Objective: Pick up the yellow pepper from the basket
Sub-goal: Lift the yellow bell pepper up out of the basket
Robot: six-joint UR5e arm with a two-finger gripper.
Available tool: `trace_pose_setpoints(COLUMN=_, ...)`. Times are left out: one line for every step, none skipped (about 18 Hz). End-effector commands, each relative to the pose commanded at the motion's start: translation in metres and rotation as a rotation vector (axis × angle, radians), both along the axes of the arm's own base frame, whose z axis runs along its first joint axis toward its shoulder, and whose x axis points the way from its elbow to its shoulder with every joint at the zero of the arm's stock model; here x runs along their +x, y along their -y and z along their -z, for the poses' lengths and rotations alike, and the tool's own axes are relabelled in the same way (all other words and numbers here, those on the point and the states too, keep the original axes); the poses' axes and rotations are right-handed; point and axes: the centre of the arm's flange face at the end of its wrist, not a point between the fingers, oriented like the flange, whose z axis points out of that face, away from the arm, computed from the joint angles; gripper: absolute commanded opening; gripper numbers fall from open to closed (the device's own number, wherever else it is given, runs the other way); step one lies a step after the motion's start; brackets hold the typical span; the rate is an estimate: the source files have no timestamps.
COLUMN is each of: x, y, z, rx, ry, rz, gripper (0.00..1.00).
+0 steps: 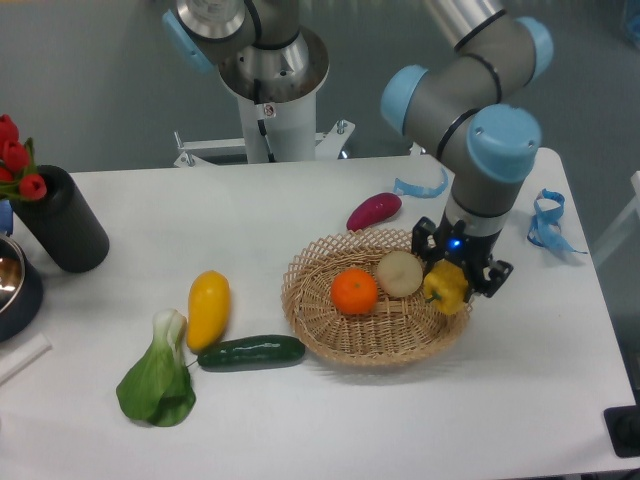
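Note:
The yellow pepper (446,287) hangs lifted above the right rim of the wicker basket (330,330), clear of the basket floor. My gripper (456,279) points down and is shut on the pepper, its black fingers on either side of it. Inside the basket lie an orange (354,291) and a pale round vegetable (400,273), both to the left of the gripper.
A yellow squash (209,308), a cucumber (251,351) and a bok choy (158,381) lie left of the basket. A purple sweet potato (373,211) sits behind it. A black vase with red tulips (60,231) stands far left; blue ribbons (546,222) lie far right.

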Motion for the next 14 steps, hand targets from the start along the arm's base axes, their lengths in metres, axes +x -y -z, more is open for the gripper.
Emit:
trace_pose_setpoints(x=-0.005, y=0.004, z=-0.004, rx=0.003, ry=-0.005, rz=-0.014, gripper=0.3)
trace_pose_setpoints(x=-0.01, y=0.01, z=-0.01, rx=0.01, ry=-0.014, rz=-0.026, gripper=0.29)
trace_pose_setpoints(x=-0.011, y=0.014, z=-0.016, rx=0.013, ry=-0.021, rz=-0.033, gripper=0.29)
trace_pose_setpoints(x=-0.012, y=0.014, z=-0.02, rx=0.012, ry=-0.027, rz=-0.035, gripper=0.29)
trace_pose_setpoints(x=-0.013, y=0.014, z=-0.021, rx=0.012, ry=-0.029, rz=-0.037, gripper=0.3)
trace_pose_setpoints(x=-0.016, y=0.014, z=-0.024, rx=0.013, ry=-0.036, rz=-0.042, gripper=0.3)
trace_pose_setpoints(x=-0.018, y=0.014, z=-0.026, rx=0.006, ry=-0.046, rz=-0.043, gripper=0.3)
trace_pose_setpoints(x=-0.02, y=0.014, z=-0.03, rx=-0.011, ry=-0.064, rz=-0.044, gripper=0.3)
trace_pose_setpoints(x=-0.022, y=0.015, z=-0.033, rx=-0.033, ry=-0.075, rz=-0.045, gripper=0.3)
trace_pose_setpoints(x=-0.022, y=0.016, z=-0.033, rx=-0.043, ry=-0.074, rz=-0.045, gripper=0.3)
trace_pose_setpoints(x=-0.023, y=0.018, z=-0.035, rx=-0.047, ry=-0.075, rz=-0.04, gripper=0.3)
trace_pose_setpoints(x=-0.025, y=0.017, z=-0.039, rx=-0.045, ry=-0.082, rz=-0.038, gripper=0.3)
trace_pose_setpoints(x=-0.027, y=0.017, z=-0.043, rx=-0.044, ry=-0.083, rz=-0.04, gripper=0.3)
trace_pose_setpoints(x=-0.027, y=0.017, z=-0.044, rx=-0.044, ry=-0.083, rz=-0.04, gripper=0.3)
